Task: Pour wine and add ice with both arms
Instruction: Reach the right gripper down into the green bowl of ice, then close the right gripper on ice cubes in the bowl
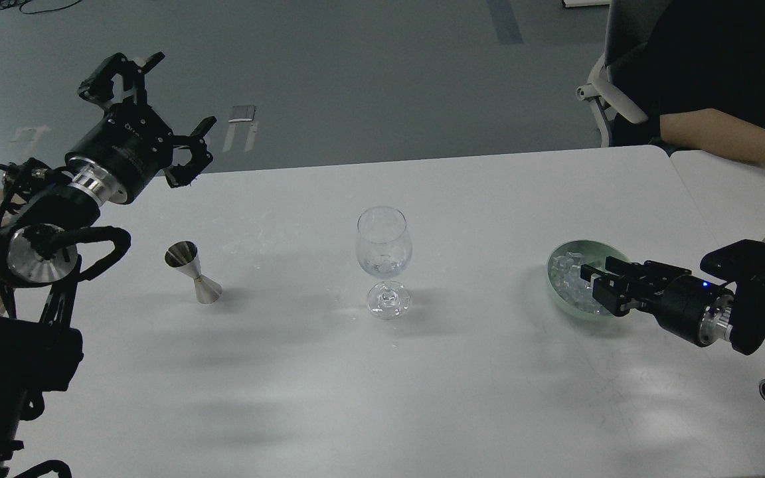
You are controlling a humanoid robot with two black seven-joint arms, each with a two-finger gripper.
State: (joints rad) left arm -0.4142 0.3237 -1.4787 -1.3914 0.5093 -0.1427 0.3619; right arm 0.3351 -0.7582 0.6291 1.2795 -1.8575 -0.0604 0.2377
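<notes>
Here, clear glassy ice point(572, 282) fills the green bowl point(558, 302); right tool point(588, 277) above.

The right hand point(587, 277) covers part of the ice point(568, 275) in the green bowl point(557, 295); whether it grips a cube cannot be told. The seated person point(721, 136) is cut off at the right edge. Liquid in the wine glass point(383, 242) is perhaps there, too faint to confirm.

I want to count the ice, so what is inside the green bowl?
The round pale green bowl holds small clear ice cubes. The right gripper reaches over it, covering part of the ice, so a count is impossible.
</notes>
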